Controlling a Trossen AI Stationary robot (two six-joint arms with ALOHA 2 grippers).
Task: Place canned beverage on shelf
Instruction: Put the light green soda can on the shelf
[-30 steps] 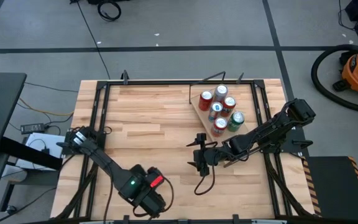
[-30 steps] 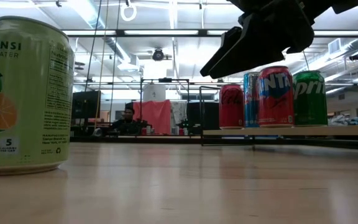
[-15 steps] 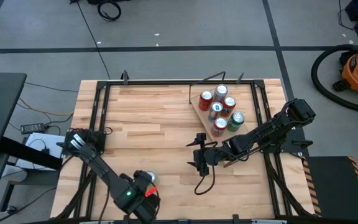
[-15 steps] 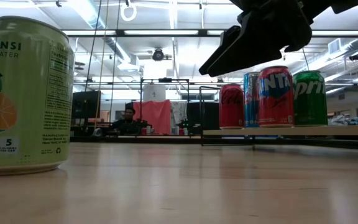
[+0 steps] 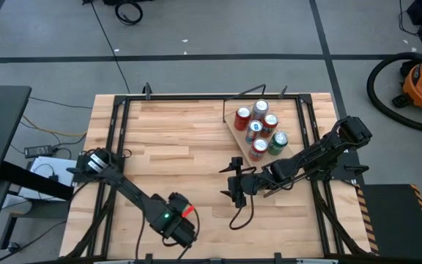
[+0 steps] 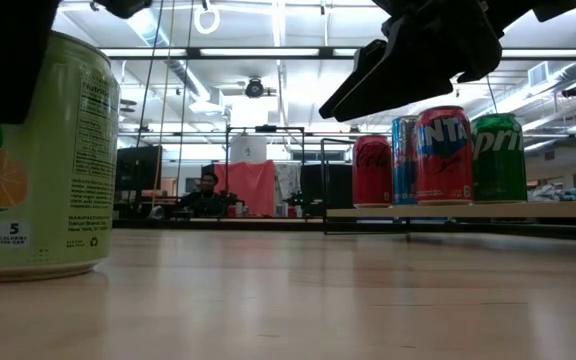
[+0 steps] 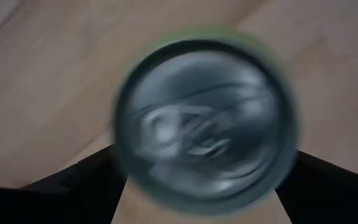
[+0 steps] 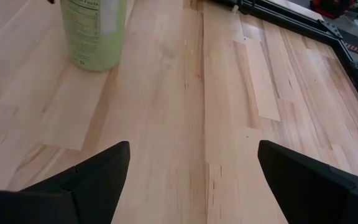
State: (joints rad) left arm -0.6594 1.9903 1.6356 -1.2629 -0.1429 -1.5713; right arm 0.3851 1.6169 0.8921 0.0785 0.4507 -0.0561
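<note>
Pale-green citrus sparkling-water can [image 6: 30, 155] – upright on the plank tabletop, near its front-left. Small light-wood, black-rod-edged shelf [image 5: 242, 139] – askew, carrying six upright cans.

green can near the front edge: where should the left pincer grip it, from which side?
Grip the green can across its round side wall, coming straight down from above. It stands upright on the table with nothing beside it, and the left pincer already sits over its lid with a finger on either side.
</note>
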